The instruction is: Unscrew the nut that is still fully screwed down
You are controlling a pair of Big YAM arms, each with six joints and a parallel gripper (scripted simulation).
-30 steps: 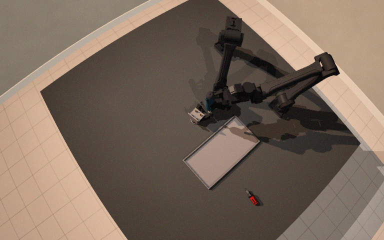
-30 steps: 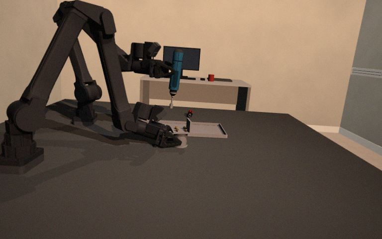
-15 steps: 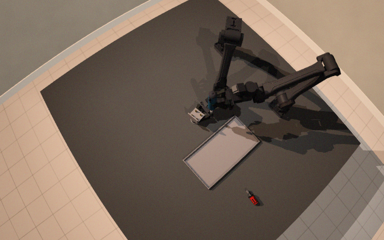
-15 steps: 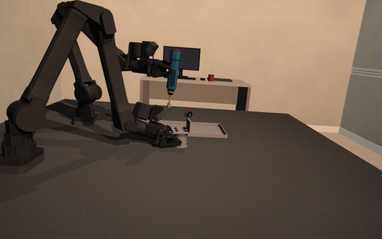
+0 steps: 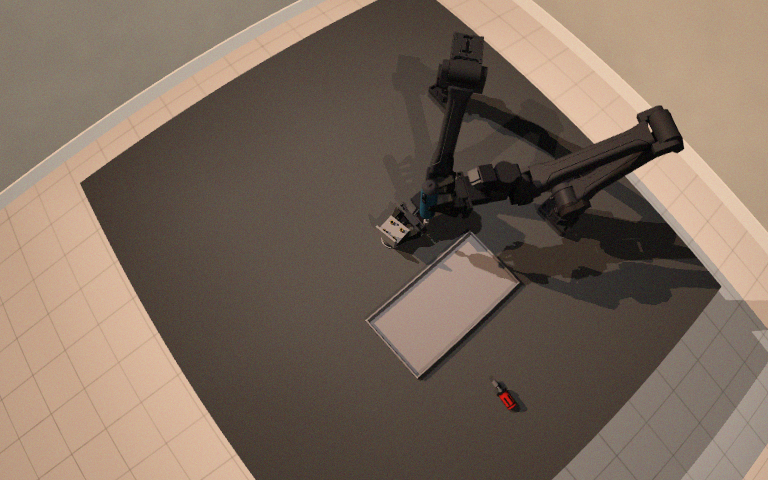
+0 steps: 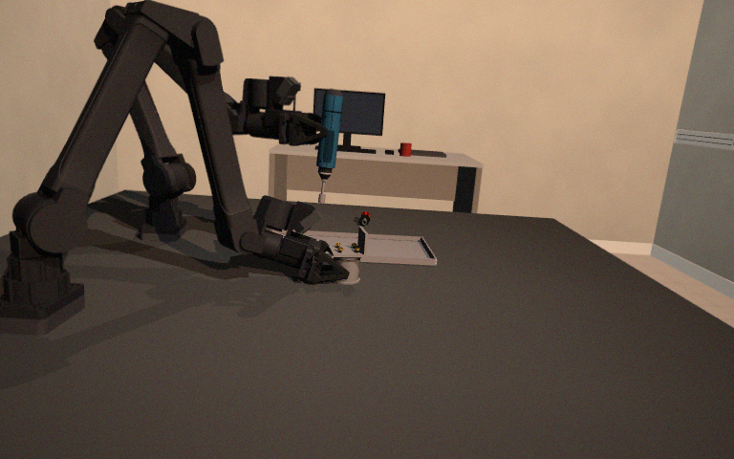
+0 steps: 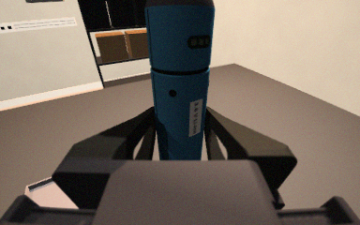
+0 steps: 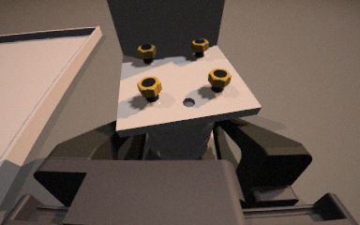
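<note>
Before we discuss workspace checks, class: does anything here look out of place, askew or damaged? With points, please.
Nothing stands out as damaged or spilled. The bracket point(image 5: 396, 227) point(image 8: 175, 112) sits level on the joint module point(image 6: 351, 269) point(image 8: 180, 138); the red tool point(image 5: 507, 400) lies outside the tray point(image 5: 447, 308) point(image 6: 395, 250), perhaps deliberately.

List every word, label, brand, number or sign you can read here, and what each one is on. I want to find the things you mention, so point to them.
No text can be read with certainty.
Pale label on the blue barrel of the nut driver point(image 5: 427, 204) point(image 6: 329, 132) point(image 7: 180, 84): a line of small characters, too blurred to read.
Dark window higher on the same barrel: faint marks, too blurred to read.
</note>
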